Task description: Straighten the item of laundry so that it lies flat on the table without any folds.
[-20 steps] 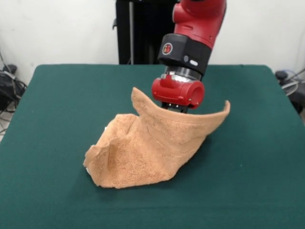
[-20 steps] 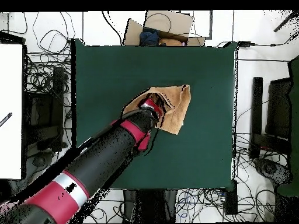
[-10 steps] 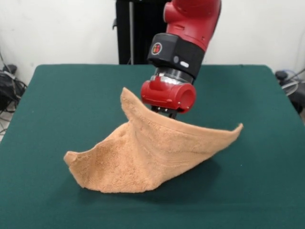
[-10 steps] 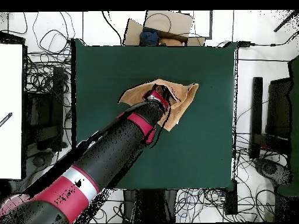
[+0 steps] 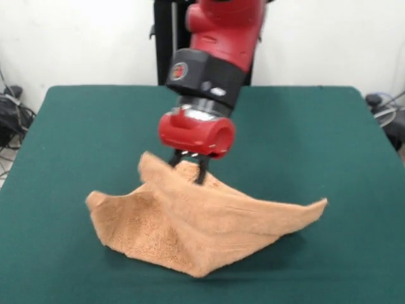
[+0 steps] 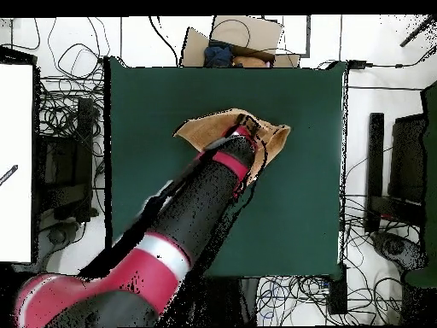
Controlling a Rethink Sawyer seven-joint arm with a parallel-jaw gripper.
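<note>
Table (image 5: 76,126) – dark green cloth cover, fills most of the front view; in the overhead view its bare green (image 6: 307,171) surrounds the towel on all sides.

Arm (image 5: 218,38) – red and black, comes down over the towel's middle; in the overhead view it (image 6: 196,213) runs diagonally across the table and covers much of the towel.

Towel (image 5: 190,228) – light orange-tan terry cloth, near the table's middle, not flat. It is pulled up into a tent shape: one raised peak just under the gripper, a second corner sticking up on the side of the peak away from the long point, and one long corner stretched out to a point that looks lifted off the table. The lower edge sags to the green cloth below the peak. Woven band lines show faintly along the lower fold. In the overhead view only its edges (image 6: 198,130) show past the arm, on both sides of the wrist.

No containers on the table.

Gripper (image 5: 188,170) – black fingers below the red wrist collar, tips slightly apart and down at the towel's raised ridge, nipping the cloth between them. The ridge rises right up to the fingertips, so the hold reads as a pinch on the towel's top fold.
</note>
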